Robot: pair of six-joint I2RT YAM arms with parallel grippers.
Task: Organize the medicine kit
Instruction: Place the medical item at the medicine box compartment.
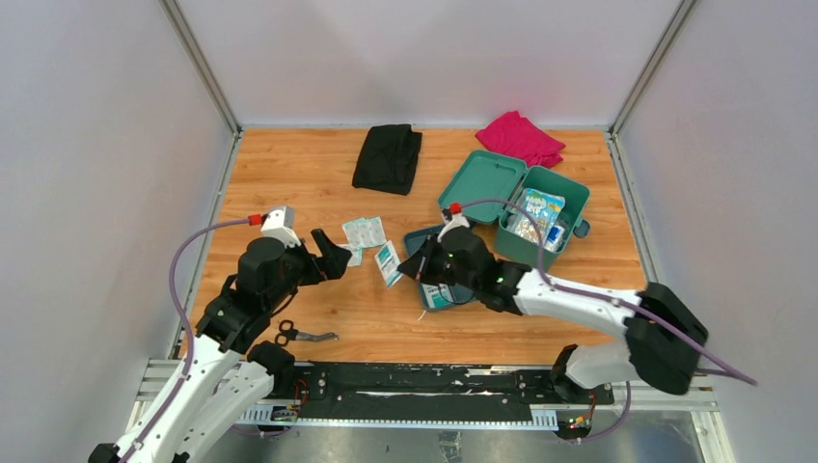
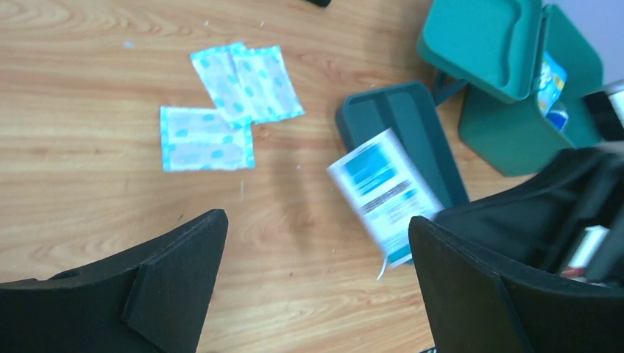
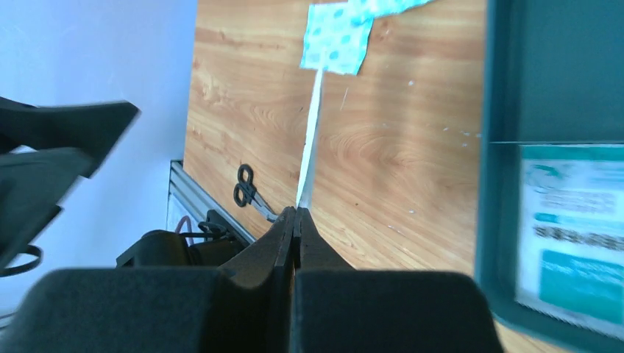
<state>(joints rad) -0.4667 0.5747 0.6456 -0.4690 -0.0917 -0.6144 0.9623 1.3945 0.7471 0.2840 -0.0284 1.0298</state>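
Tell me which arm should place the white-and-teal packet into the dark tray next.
Right. The right gripper is shut on the packet at its edge, with the tray just beside it. The left gripper is open, empty and farther from the tray.

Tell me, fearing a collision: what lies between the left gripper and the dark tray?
The white-and-teal sachet pinched by the right gripper, seen in the top view.

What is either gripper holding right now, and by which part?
The right gripper pinches a flat white-and-teal packet by one edge. The left gripper is open and holds nothing.
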